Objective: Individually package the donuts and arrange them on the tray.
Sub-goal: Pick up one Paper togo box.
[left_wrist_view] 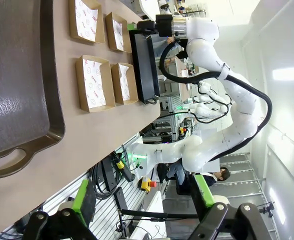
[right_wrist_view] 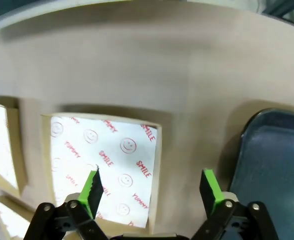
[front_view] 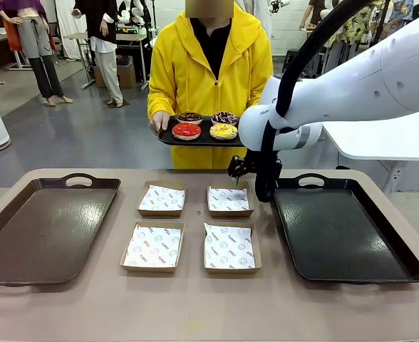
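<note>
A person (front_view: 209, 64) is holding four donuts (front_view: 205, 125) on a small tray (front_view: 165, 138) beyond the worktop (front_view: 195, 303). Right claw (right_wrist_view: 152, 186) is hovering wide open, empty, over one of four paper-lined boxes (right_wrist_view: 107, 160); left claw (left_wrist_view: 143, 197) is gaping empty too

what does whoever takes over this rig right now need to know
Left gripper: open, holding nothing, at the table's left side.
Right gripper: open, holding nothing, above the far right box.
Donuts: all four on the black tray that the person holds beyond the far edge.
Done: four paper-lined boxes set out between the left table tray and the right table tray.
Left: everything. No donut is boxed yet and none is on a table tray.
</note>
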Available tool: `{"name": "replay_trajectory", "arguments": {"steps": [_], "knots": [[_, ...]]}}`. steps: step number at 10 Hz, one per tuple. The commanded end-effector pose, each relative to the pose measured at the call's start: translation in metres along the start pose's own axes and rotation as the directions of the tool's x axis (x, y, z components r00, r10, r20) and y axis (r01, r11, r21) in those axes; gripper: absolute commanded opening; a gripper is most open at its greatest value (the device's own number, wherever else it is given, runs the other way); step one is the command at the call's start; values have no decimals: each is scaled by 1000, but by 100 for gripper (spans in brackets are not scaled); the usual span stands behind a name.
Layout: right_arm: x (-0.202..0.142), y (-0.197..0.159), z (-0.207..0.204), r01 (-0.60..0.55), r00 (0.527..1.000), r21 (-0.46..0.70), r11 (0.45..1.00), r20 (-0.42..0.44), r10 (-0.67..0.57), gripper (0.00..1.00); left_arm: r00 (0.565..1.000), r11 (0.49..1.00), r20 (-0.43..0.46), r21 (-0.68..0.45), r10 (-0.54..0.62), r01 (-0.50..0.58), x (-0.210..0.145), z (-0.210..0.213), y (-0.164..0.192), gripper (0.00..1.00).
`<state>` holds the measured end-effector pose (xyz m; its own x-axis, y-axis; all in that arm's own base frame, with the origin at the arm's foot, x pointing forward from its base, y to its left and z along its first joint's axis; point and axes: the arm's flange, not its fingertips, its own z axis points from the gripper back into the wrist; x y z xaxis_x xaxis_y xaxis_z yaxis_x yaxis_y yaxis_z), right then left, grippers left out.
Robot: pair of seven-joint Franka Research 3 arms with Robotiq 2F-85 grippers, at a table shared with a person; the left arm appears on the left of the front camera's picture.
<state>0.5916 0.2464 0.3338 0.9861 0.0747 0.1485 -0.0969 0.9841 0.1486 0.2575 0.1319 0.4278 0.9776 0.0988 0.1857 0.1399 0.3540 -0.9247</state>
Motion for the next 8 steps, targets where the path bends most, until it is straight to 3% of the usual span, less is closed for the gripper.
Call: {"name": "replay_trajectory", "arguments": {"steps": [1,7,8], "knots": [[-11,0,-17,-5,1000,-22,1000,-13,5,100,1000,1000,9,-15,-17,17,-1,2,-1,100],[-14,2,-25,-1,1000,-38,999,-18,0,100,1000,1000,9,-15,-17,17,-1,2,-1,100],[-14,2,-25,-11,1000,-30,999,-22,11,60,1000,1000,9,-15,-17,17,-1,2,-1,100]]}}
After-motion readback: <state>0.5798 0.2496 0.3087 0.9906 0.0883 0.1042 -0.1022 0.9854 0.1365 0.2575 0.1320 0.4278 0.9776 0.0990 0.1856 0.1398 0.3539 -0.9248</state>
